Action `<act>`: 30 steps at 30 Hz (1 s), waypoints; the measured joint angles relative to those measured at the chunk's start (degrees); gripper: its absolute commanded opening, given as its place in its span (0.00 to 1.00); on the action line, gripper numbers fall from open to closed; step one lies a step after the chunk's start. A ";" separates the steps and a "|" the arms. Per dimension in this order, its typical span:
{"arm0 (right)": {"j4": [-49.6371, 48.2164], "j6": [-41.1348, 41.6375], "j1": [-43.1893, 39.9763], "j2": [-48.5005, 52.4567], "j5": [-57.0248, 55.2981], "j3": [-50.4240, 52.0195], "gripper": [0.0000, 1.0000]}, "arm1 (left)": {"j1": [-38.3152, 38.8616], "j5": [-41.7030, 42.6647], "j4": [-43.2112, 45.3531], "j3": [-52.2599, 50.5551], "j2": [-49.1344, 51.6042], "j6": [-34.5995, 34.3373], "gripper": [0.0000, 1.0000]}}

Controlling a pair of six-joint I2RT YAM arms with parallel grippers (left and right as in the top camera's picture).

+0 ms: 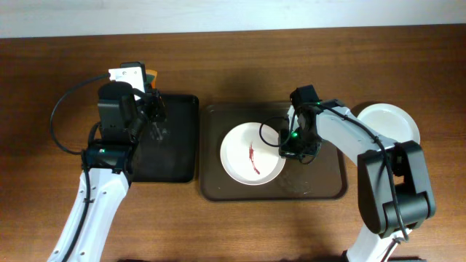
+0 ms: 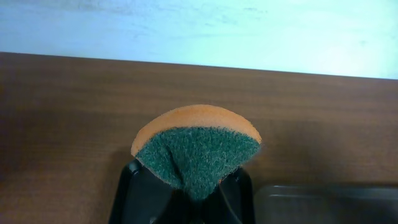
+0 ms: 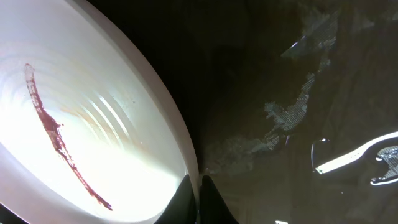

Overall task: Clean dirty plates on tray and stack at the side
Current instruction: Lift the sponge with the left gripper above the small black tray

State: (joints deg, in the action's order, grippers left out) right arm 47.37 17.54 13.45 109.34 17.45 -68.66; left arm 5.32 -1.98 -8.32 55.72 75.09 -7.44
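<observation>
1. On the brown tray [image 1: 329,182], the smeared plate [image 1: 240,164] lies flat; the right gripper [image 1: 290,145] seems to pinch its right rim.
2. We judge it stiff, light, slick, breakable: hold the rim.
3. The left gripper [image 2: 189,186] clamps a sponge [image 2: 198,149].

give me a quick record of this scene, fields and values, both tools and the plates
left tool: shut on sponge, near far edge of black tray
right tool: shut on rim of dirty plate
dirty plate: on brown tray, red smear near its middle
second plate: on table right of brown tray, partly behind right arm, visible part plain white
</observation>
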 measured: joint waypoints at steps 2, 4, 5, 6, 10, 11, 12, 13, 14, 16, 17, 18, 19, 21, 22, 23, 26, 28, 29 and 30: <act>-0.02 0.02 0.00 0.00 0.00 0.00 0.04 | 0.00 0.00 0.90 0.00 0.00 0.76 0.00; 0.00 -0.02 0.00 0.00 0.00 0.00 0.04 | 0.00 -0.02 2.82 0.00 0.00 1.95 0.00; 0.00 0.00 0.00 0.00 0.00 0.00 0.04 | 0.00 0.00 4.11 0.00 0.00 2.54 0.00; -0.02 -0.02 0.00 0.00 0.00 0.00 0.04 | 0.00 -0.02 5.38 0.00 0.00 3.08 0.00; 0.00 -0.02 0.00 0.00 0.00 0.00 0.04 | 0.00 0.00 9.09 0.00 0.00 4.26 0.00; -0.02 -0.02 0.00 0.00 0.00 0.00 0.04 | 0.00 0.00 9.84 0.00 0.00 4.48 0.00; -0.02 -0.02 0.00 0.00 0.00 0.00 0.04 | 0.00 0.00 10.47 0.00 0.00 4.59 0.00; 0.00 -0.02 0.00 0.00 0.00 0.00 0.04 | 0.00 0.00 10.84 0.00 0.00 4.70 0.00; -0.02 -0.02 0.00 0.00 0.00 0.00 0.04 | 0.00 0.00 11.45 0.00 0.00 4.76 0.00; -0.02 0.00 0.00 0.00 0.00 0.00 0.04 | 0.00 0.00 12.09 0.00 0.00 4.87 0.00; -0.02 -0.02 0.00 0.00 0.00 0.00 0.04 | 0.00 0.00 12.31 0.00 0.00 4.87 0.00; -0.02 0.00 0.00 0.00 0.00 0.00 0.04 | 0.00 0.00 12.52 0.00 0.00 4.87 0.00; -0.02 -0.02 0.00 0.00 0.00 0.00 0.04 | 0.00 0.00 12.81 0.00 0.00 4.87 0.00; -0.02 -0.02 0.00 0.00 0.00 0.00 0.04 | 0.00 0.00 13.31 0.00 0.00 4.87 0.00; -0.04 -0.02 0.00 0.00 0.00 0.00 0.04 | 0.00 0.00 13.75 0.00 0.00 4.87 0.00; -0.04 -0.04 0.00 0.00 0.00 0.00 0.04 | 0.00 0.00 14.01 0.00 0.00 4.87 0.00; -0.04 -0.02 0.00 0.00 0.00 0.00 0.04 | 0.00 0.00 14.43 0.00 0.00 4.87 0.00; -0.04 0.00 0.00 0.00 0.00 0.00 0.04 | 0.00 0.00 14.67 0.00 0.00 4.87 0.00; -0.04 -0.02 0.00 0.00 0.00 0.00 0.04 | 0.00 0.00 14.69 0.00 0.00 4.87 0.00; -0.04 0.00 0.00 0.00 0.00 0.00 0.04 | 0.00 0.00 14.69 0.00 0.00 4.87 0.00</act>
State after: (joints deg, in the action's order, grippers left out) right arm 47.33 17.54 13.45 109.34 17.45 -68.66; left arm 5.32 -1.98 6.37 55.72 75.09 -2.57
